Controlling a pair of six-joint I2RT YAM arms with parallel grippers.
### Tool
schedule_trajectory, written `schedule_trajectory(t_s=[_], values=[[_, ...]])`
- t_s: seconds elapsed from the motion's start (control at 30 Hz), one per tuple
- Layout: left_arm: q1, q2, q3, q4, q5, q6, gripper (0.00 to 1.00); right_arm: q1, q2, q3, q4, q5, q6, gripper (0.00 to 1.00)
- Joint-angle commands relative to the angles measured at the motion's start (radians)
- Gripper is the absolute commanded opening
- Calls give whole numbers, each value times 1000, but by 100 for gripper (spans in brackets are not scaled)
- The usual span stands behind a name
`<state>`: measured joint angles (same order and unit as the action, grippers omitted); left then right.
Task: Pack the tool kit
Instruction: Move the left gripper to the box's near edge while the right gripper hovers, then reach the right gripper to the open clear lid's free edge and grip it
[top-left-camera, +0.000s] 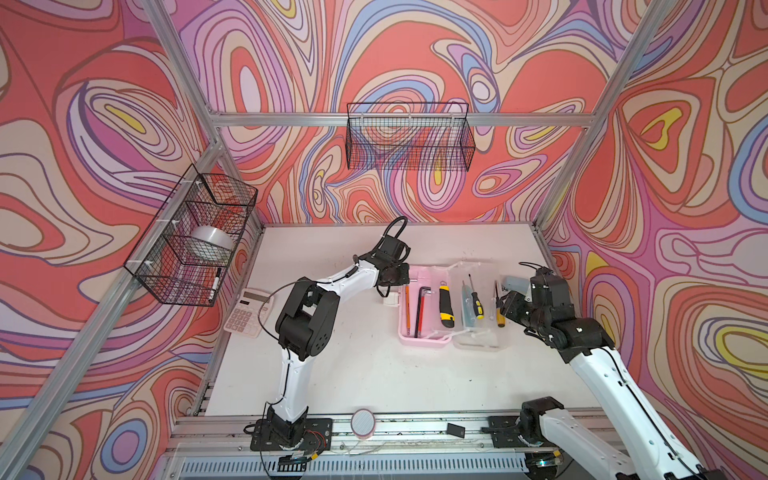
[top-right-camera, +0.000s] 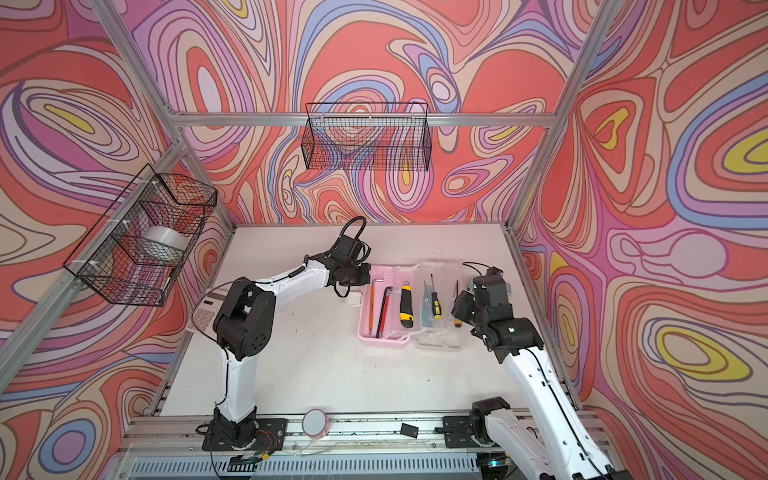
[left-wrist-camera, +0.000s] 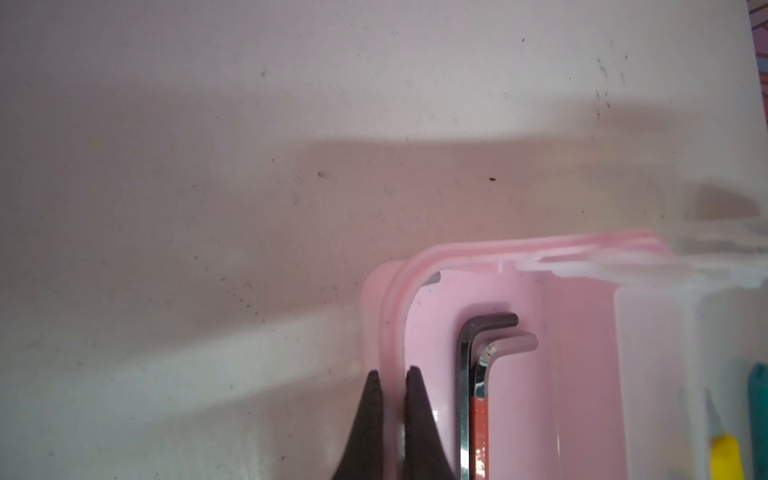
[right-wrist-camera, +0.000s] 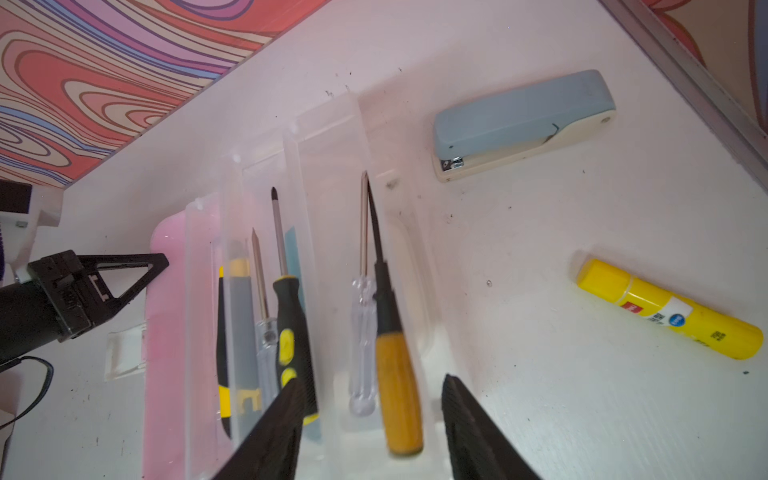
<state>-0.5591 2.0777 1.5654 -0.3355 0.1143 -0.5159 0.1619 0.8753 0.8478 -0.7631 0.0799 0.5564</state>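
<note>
Pink plastic draws the eye: in both top views the pink case lies open toward three o'clock of the surface, with its clear lid flat at its three o'clock side.

From the left wrist, the left claw is pinched onto the case's rim, and hex keys lie inside.

From the right wrist, the right claw hangs half-wide over a wooden-handled screwdriver in the lid.

To me it looks like one claw braces the case while tools get sorted. Next, I'd guess, the right claw must drop and close squarely on that handle.
</note>
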Motion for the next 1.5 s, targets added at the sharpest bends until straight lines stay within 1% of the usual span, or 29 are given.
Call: schedule_trajectory(t_s=[0.0,0.2,0.33,0.47,0.6,0.7,0.87,0.97,1.1,1.27,1.4,1.47], values=[[9,10,6,-83,-54,65,0,-5,19,-27,12,-19,17,56],[24,-23,-29,-89,-89,48,0,-4,56,-31,44,-25,16,56],[44,-54,-81,-90,-118,3,0,-5,63,-24,56,-30,8,56],[80,-87,-140,-91,-175,-61,0,-5,78,-11,64,-30,-7,56],[114,-123,-190,-76,-193,-85,0,-5,115,-21,86,-72,-18,54],[135,-149,-218,-73,-202,-109,0,-7,130,-59,136,-127,-18,52],[141,-164,-234,-62,-187,-105,0,-8,184,-143,228,-248,-24,52],[144,-169,-237,-61,-185,-107,0,-9,205,-188,263,-287,-12,52],[151,-173,-252,-41,-156,-121,0,-8,214,-233,304,-311,-11,52],[150,-163,-252,-30,-130,-127,0,-7,274,-263,355,-340,-4,50],[151,-170,-269,-13,-117,-134,0,-8,303,-294,413,-337,18,45],[151,-171,-271,-12,-114,-135,0,-8,316,-299,428,-331,18,41]])
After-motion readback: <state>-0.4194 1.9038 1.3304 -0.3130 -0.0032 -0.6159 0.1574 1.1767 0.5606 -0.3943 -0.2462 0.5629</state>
